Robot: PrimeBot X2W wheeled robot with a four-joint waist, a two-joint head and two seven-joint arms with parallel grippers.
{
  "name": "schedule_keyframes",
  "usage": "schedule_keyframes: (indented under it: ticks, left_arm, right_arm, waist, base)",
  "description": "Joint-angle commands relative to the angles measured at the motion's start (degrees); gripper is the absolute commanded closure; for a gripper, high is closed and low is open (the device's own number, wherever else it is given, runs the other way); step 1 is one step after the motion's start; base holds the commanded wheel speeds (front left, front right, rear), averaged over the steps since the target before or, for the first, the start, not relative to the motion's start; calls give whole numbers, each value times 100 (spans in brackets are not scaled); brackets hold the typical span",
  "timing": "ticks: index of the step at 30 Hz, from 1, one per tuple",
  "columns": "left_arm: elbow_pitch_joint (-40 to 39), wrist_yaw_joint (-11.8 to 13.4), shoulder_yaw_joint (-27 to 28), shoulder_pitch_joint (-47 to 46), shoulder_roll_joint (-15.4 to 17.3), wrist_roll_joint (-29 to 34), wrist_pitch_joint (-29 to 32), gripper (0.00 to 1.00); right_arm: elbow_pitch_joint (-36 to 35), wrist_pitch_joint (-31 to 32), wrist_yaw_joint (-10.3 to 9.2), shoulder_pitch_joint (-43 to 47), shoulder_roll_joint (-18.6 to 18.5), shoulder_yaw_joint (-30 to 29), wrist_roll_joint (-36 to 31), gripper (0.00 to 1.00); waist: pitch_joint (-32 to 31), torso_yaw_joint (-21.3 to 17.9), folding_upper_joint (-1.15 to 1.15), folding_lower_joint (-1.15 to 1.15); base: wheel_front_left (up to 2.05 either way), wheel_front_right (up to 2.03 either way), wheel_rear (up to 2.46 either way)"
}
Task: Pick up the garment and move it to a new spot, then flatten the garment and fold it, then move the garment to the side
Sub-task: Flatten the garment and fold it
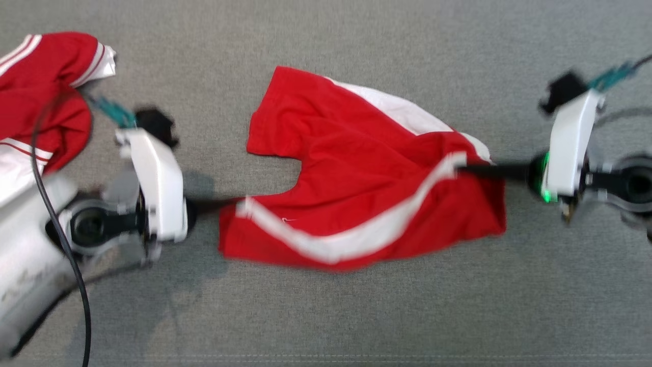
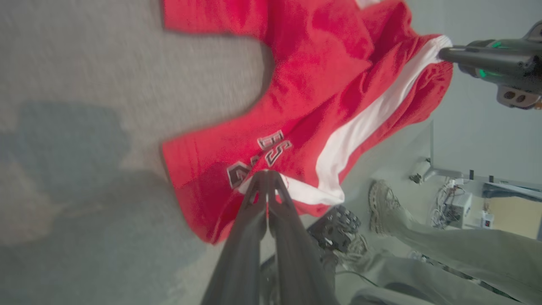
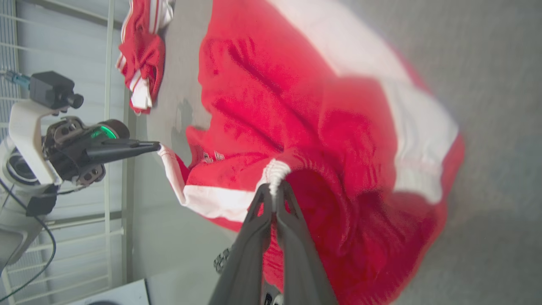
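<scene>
The garment [image 1: 356, 173] is a pair of red shorts with white side stripes, lifted and stretched between both arms over the grey surface. My left gripper [image 1: 239, 203] is shut on the white side stripe at one leg hem; in the left wrist view the gripper [image 2: 266, 176] pinches cloth beside grey lettering on the garment [image 2: 322, 84]. My right gripper [image 1: 461, 168] is shut on the waistband at the right end, and in the right wrist view this gripper [image 3: 274, 188] clamps a bunched white edge of the garment [image 3: 305, 106]. One leg still trails on the surface.
A second red and white garment [image 1: 41, 97] lies crumpled at the far left, close to my left arm. A black cable [image 1: 61, 229] hangs over that arm. In the left wrist view a person's shoes [image 2: 381, 203] and trouser legs stand beyond the surface's edge.
</scene>
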Motion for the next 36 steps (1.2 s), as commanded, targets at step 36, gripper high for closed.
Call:
schedule_keyframes:
  ticks: [36]
  left_arm:
    - [1444, -1105, -41, -168, -707, 1764, -6100, 100]
  right_arm:
    - [448, -2192, 1, 1096, 116, -2108, -683, 100]
  waist:
    - [467, 125, 0, 0]
  base:
    - [0, 0, 0]
